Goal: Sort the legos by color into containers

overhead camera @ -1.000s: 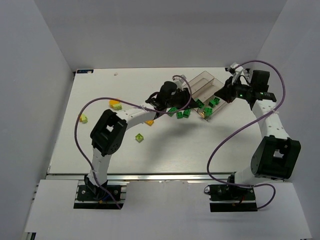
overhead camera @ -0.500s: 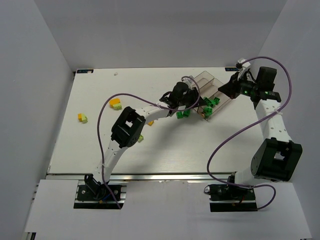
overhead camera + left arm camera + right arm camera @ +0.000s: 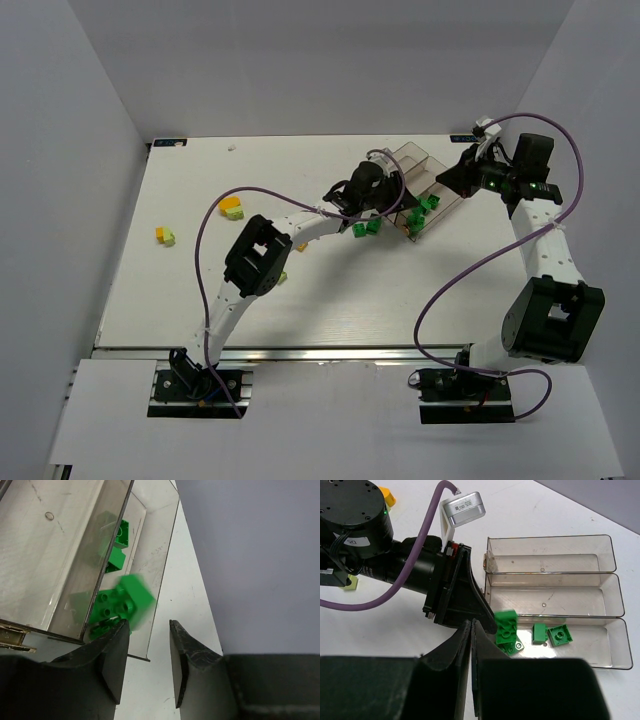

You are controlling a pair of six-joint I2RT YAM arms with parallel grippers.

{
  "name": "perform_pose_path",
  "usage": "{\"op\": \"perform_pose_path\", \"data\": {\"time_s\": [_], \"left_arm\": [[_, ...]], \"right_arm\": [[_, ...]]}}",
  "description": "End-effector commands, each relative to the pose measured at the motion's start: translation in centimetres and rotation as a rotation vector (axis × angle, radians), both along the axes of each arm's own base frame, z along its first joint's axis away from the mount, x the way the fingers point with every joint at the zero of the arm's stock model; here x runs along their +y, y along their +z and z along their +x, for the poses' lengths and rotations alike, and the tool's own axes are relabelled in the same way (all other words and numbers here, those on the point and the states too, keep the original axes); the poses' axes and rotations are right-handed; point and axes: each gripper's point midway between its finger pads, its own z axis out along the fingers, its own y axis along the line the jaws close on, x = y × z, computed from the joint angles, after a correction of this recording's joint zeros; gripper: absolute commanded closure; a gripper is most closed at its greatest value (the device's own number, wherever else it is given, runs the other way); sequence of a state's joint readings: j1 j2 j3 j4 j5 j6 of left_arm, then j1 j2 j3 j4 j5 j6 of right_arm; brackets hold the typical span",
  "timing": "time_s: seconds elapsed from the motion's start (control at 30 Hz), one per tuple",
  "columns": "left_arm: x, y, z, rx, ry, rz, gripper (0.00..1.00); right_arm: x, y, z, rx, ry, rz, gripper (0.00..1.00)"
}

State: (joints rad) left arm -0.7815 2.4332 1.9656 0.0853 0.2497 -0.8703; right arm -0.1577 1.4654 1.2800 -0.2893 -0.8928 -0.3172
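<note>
Three joined clear smoky bins (image 3: 412, 160) stand at the back right. My left gripper (image 3: 149, 632) is open and empty over the near end of the outer bin (image 3: 165, 535). A dark green brick (image 3: 133, 596) shows blurred just beyond its jaws, inside that bin; the same brick (image 3: 506, 621) is blurred in the right wrist view. Other dark green bricks (image 3: 560, 635) lie in that bin. My right gripper (image 3: 471, 626) is shut and empty, just right of the bins (image 3: 550, 572) and facing the left gripper (image 3: 455, 595). In the top view the left gripper (image 3: 396, 196) and right gripper (image 3: 450, 182) flank the bins.
Two dark green bricks (image 3: 365, 228) lie on the table left of the bins. An orange-yellow brick (image 3: 231, 208) and an orange and lime pair (image 3: 165, 236) lie far left. A lime brick (image 3: 281, 276) peeks out beside the left arm. White walls enclose the table.
My left arm has reached right from the table's middle to the bins. A dark green brick now shows blurred in the outer bin under its open jaws. The right gripper has drawn back slightly.
</note>
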Motion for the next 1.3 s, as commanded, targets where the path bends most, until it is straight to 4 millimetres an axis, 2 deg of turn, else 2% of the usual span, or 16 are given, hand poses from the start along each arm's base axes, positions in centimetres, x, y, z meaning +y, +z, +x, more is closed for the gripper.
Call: {"op": "perform_pose_path", "data": {"time_s": [0.0, 0.27, 0.43, 0.57, 0.6, 0.67, 0.8, 0.83, 0.87, 0.93, 1.0, 1.07, 1.1, 1.17, 1.2, 1.27], "left_arm": [[-0.4, 2.0, 0.3, -0.028, 0.01, -0.013, 0.52], [-0.5, 3.4, 0.4, -0.053, 0.013, -0.013, 0.48], [0.2, 6.3, 0.4, -0.113, 0.028, -0.012, 0.5], [1.8, 8.3, -0.1, -0.161, 0.055, 0.017, 0.51], [2.6, 6.9, -0.6, -0.145, 0.059, 0.05, 0.51], [4.0, 9.5, -1.2, -0.19, 0.084, 0.026, 0.5], [8.5, 9.6, -3.8, -0.192, 0.145, 0.051, 0.38], [9.1, 7.8, -3.9, -0.171, 0.156, 0.084, 0.35], [10.1, 9.5, -4.4, -0.19, 0.173, 0.073, 0.33], [12.5, 7.7, -5.3, -0.16, 0.207, 0.132, 0.3], [15.0, 8.8, -5.8, -0.164, 0.25, 0.14, 0.26], [17.4, 6.5, -7.2, -0.118, 0.27, 0.19, 0.26], [18.7, 7.9, -7.8, -0.13, 0.29, 0.173, 0.25], [21.4, 5.6, -9.4, -0.087, 0.328, 0.226, 0.24], [22.7, 7.4, -9.9, -0.111, 0.356, 0.191, 0.23], [25.4, 5.0, -11.8, -0.062, 0.394, 0.247, 0.22]], "right_arm": [[0.0, 1.1, -0.1, -0.032, 0.01, 0.01, 0.91], [0.1, 1.1, -0.2, -0.033, 0.012, 0.01, 0.9], [0.3, 1.1, -0.4, -0.038, 0.041, 0.012, 0.87], [0.7, 1.5, -0.9, -0.07, 0.098, -0.004, 0.75], [0.8, 1.3, -1.2, -0.062, 0.112, -0.004, 0.73], [1.2, 1.4, -1.8, -0.093, 0.17, -0.016, 0.62], [2.9, 0.0, -3.9, -0.104, 0.327, -0.018, 0.41], [3.3, -0.5, -4.3, -0.107, 0.359, -0.034, 0.4], [3.7, -1.1, -4.7, -0.11, 0.392, -0.054, 0.39], [4.8, -3.4, -5.6, -0.114, 0.493, -0.155, 0.38], [5.6, -5.2, -5.8, -0.107, 0.553, -0.222, 0.37], [7.0, -7.1, -5.9, -0.121, 0.613, -0.327, 0.35], [7.6, -8.0, -5.9, -0.126, 0.637, -0.395, 0.35], [8.2, -9.2, -5.3, -0.164, 0.654, -0.474, 0.33], [8.0, -9.9, -4.9, -0.168, 0.658, -0.535, 0.32], [8.9, -10.7, -4.8, -0.237, 0.734, -0.599, 0.27]]}}
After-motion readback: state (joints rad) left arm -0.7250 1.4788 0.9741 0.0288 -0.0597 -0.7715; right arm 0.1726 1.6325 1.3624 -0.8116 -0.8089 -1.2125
